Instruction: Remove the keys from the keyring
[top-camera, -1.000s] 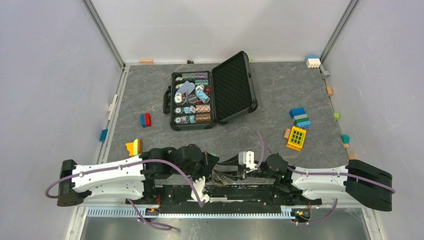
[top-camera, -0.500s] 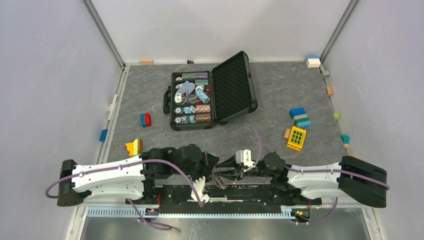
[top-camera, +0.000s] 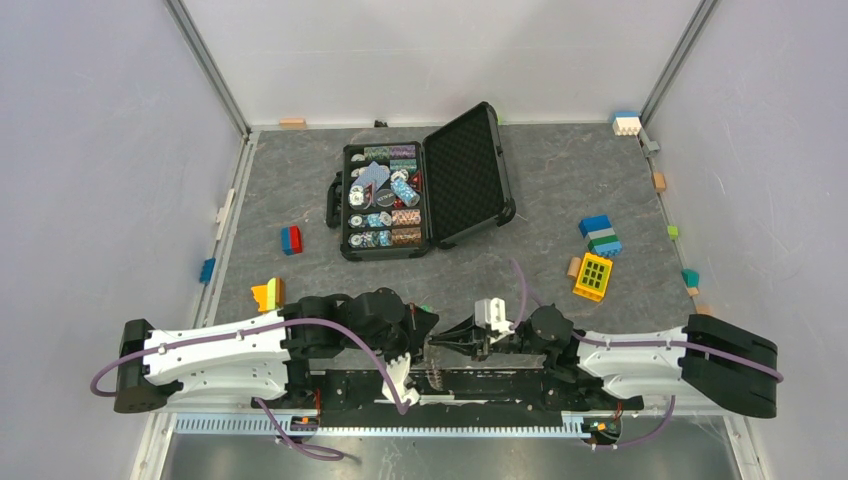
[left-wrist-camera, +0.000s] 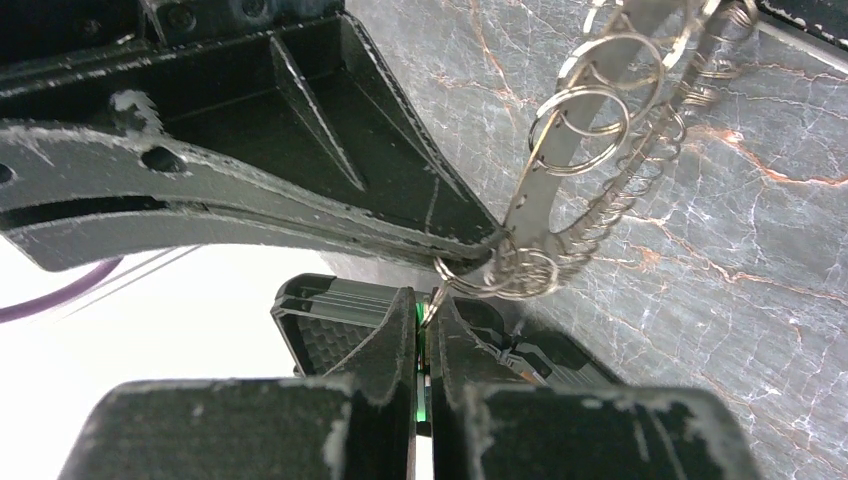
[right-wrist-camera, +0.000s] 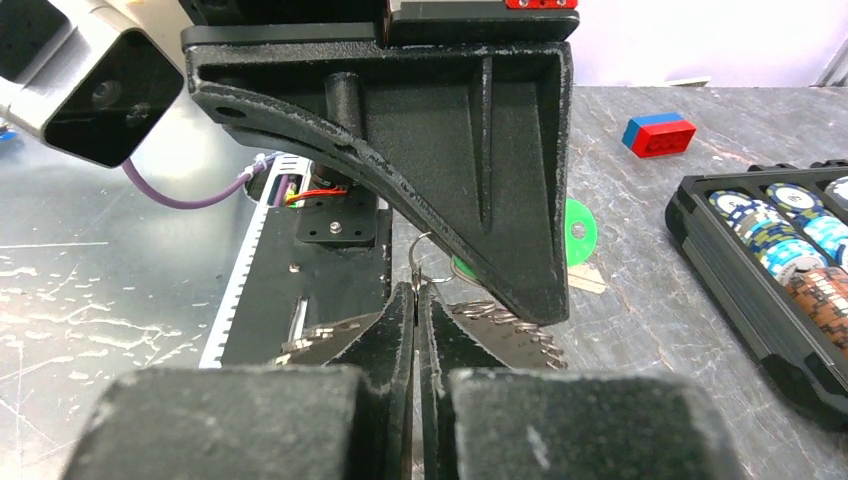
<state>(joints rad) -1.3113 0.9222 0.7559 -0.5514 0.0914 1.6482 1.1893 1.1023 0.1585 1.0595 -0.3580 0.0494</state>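
Note:
The keys (top-camera: 436, 370) hang in a silver bunch between my two grippers, over the table's near edge. In the left wrist view, small split rings (left-wrist-camera: 578, 130) and keys are strung along the thin keyring (left-wrist-camera: 640, 190). My left gripper (left-wrist-camera: 425, 305) is shut, with green of the tagged key between its fingers and a thin ring coming out at the tips. In the right wrist view, my right gripper (right-wrist-camera: 415, 290) is shut on a thin silver loop of the keyring (right-wrist-camera: 420, 250). Keys (right-wrist-camera: 510, 325) fan out beside it, and the green tag (right-wrist-camera: 578, 230) shows behind the left gripper. The grippers nearly touch (top-camera: 432, 340).
An open black case (top-camera: 345, 200) of poker chips stands mid-table, and its corner shows in the right wrist view (right-wrist-camera: 700, 240). A red-blue block (top-camera: 291, 239) and a yellow-orange block (top-camera: 268, 294) lie to the left. A yellow grid block (top-camera: 592, 275) lies to the right. The black base rail (top-camera: 520, 385) runs just below the grippers.
The right arm has shifted slightly left and the bunch of keys has shifted a little with it. The left arm has held still. The left gripper stays shut, and the right one has closed.

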